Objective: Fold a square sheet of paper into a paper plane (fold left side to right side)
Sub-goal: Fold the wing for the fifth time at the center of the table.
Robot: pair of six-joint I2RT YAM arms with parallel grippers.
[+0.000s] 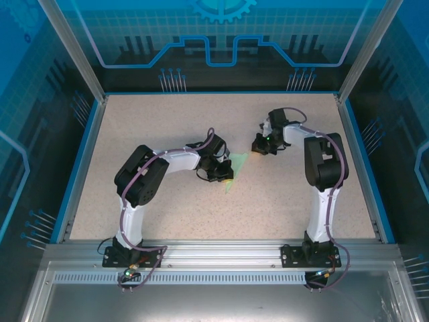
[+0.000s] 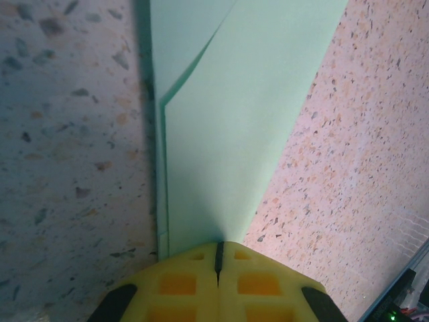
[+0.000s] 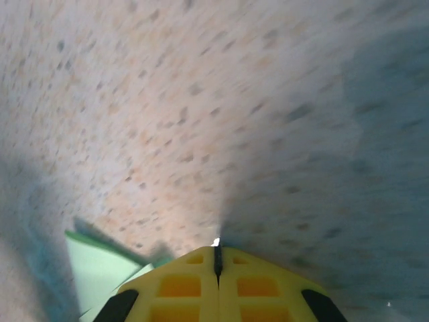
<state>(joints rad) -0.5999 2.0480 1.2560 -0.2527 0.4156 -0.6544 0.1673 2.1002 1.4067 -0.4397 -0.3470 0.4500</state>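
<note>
The square sheet of paper point(image 1: 238, 164) lies mid-table as a pale green, creased, pointed shape. In the left wrist view it point(image 2: 221, 134) runs away from me as a long folded flap, with a second layer edge along its left side. My left gripper point(image 2: 218, 247) is shut, its yellow fingertips resting on the paper's near end point(image 1: 225, 175). My right gripper point(image 1: 256, 147) is shut too, hovering just right of the paper's far tip. In its blurred wrist view the jaws point(image 3: 216, 249) hold nothing, and a corner of the paper point(image 3: 97, 275) lies to the lower left.
The speckled beige table point(image 1: 167, 121) is bounded by blue side rails point(image 1: 79, 161) and an aluminium rail point(image 1: 214, 249) at the near edge, where both arm bases are bolted. Open tabletop surrounds the paper.
</note>
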